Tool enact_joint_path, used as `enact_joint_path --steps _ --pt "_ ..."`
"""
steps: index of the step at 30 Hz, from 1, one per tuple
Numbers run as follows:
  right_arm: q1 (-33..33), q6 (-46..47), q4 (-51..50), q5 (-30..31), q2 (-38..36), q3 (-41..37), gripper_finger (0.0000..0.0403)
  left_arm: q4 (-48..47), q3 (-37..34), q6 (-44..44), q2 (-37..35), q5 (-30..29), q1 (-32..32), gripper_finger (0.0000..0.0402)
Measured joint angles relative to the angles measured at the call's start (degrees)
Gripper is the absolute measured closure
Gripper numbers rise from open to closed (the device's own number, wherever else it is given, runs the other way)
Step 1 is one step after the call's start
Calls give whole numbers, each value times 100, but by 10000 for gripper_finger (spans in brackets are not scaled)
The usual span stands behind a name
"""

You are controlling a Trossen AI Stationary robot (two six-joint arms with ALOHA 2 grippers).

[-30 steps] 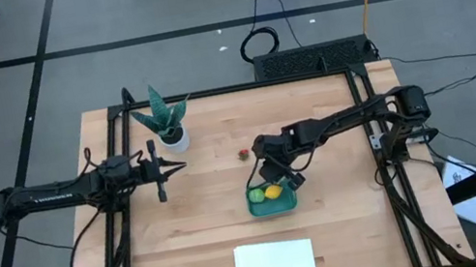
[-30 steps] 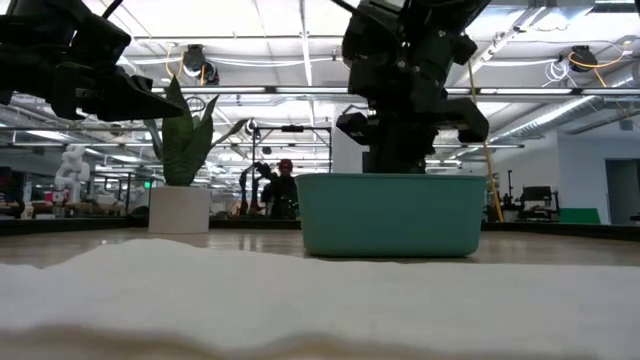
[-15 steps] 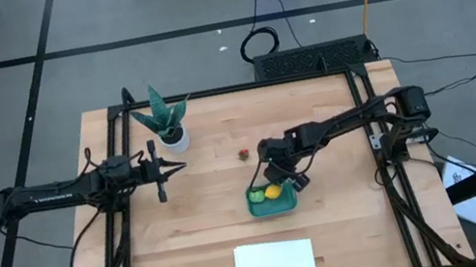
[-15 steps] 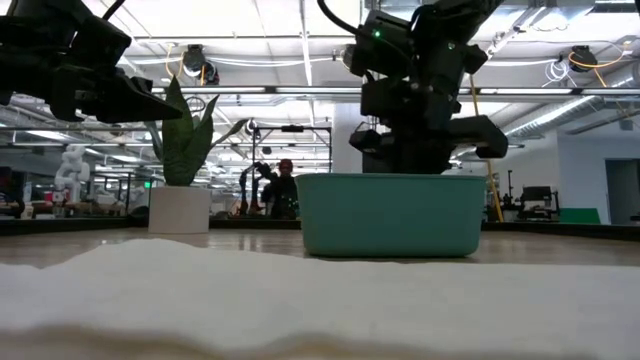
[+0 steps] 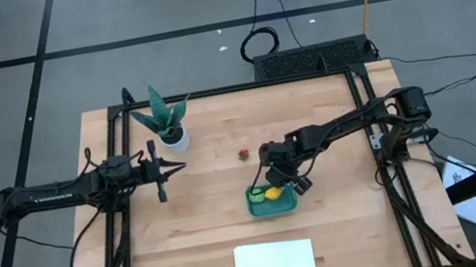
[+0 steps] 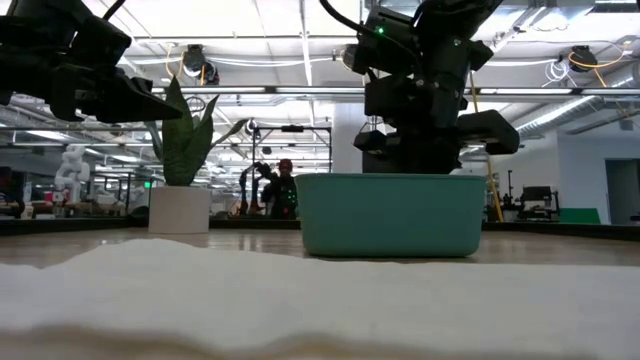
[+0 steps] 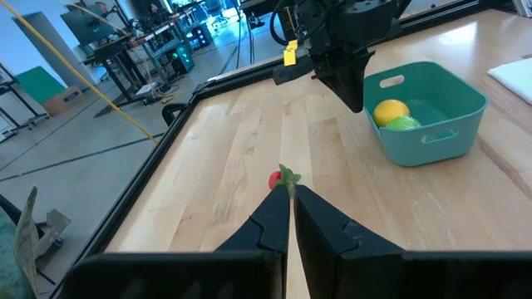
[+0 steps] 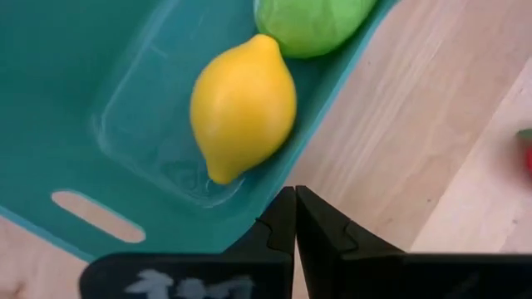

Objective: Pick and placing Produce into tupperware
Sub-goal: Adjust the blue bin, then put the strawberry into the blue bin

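Grey floor [image 5: 151, 31] crossed by dark lines, black cables [image 5: 261, 41], ceiling strip lights [image 6: 260, 35], distant workstations [image 7: 133, 41]

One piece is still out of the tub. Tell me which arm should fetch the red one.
Right, probably. Its gripper hangs at the tupperware rim, close to the red piece on the table. The left gripper waits farther off, beside the potted plant.

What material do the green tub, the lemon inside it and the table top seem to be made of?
The tub looks like smooth moulded plastic: it is slightly glossy, with a cut handle slot. The lemon is probably a plastic or rubber toy, with an even yellow, matte skin. The table top looks like pale wood, with visible plank lines and grain.
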Motion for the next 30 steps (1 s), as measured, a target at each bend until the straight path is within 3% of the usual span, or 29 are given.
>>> enact_joint_path --steps 21,30 --pt "71 229 -82 -129 -55 0 403 -1 0 -12 0 0 0 376" --pt "-232 574 30 -112 -940 0 403 -1 0 -20 0 0 1 376"
